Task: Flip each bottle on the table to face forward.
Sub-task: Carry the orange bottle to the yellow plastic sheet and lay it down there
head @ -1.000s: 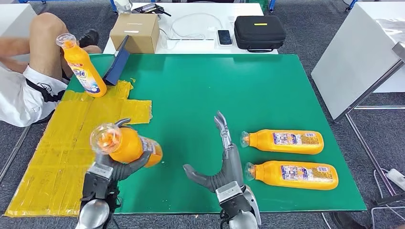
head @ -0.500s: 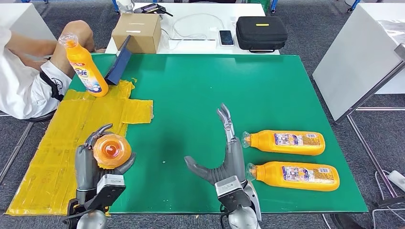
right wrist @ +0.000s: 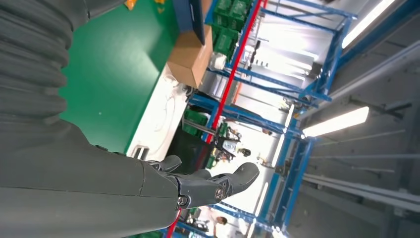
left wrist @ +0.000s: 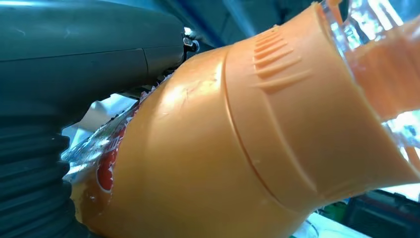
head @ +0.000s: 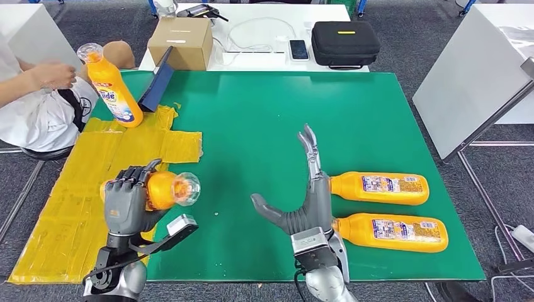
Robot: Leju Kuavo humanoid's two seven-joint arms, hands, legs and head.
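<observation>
Near the front left corner of the green table (head: 252, 113), over the edge of the yellow taped patch (head: 82, 189), the left hand (head: 129, 201) grips an orange bottle (head: 165, 190), its fingers wrapped around the body; the bottle lies roughly level in the grasp, with its clear cap pointing toward the middle of the table. In the left wrist view the same bottle (left wrist: 237, 144) sits tight against the grey thumb, with the crumpled edge of a label showing at the hand. The right hand (head: 308, 195) is held open with nothing in it, fingers straight and pointing toward the far edge, thumb spread out to the left; in the right wrist view the hand (right wrist: 163, 183) is likewise spread and bare. Just to its right, near the front right part of the table, 2 more bottles lie on their sides, caps toward the hand and labels up: the farther bottle (head: 380, 187) and the nearer bottle (head: 393, 231), parallel and a little apart. The hand covers their cap ends, so I cannot tell whether it touches them. At the far left corner a 4th bottle (head: 108, 88) stands upright on the yellow patch, beside a person (head: 31, 100) seated at the left edge.
</observation>
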